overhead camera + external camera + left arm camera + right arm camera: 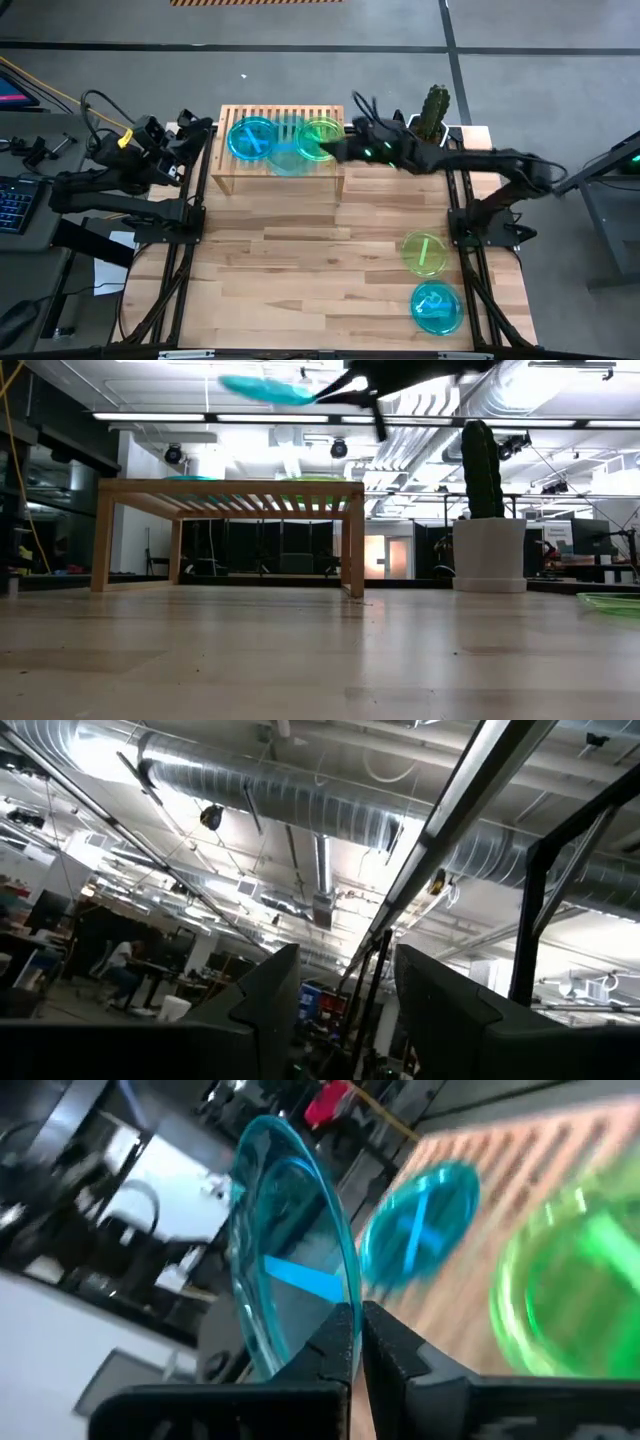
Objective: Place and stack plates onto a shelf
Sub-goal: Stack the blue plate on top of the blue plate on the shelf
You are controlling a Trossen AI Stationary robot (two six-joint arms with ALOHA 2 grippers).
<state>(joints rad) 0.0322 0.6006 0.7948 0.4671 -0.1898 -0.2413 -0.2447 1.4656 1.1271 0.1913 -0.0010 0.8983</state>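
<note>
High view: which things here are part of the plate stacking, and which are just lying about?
Part of the job:
- shelf
- blue plate and green plate on the shelf
- blue plate in the right gripper, held above the shelf
- green plate and blue plate waiting on the table

Lying about:
- potted cactus
- keyboard
- left gripper, parked off the table edge
</note>
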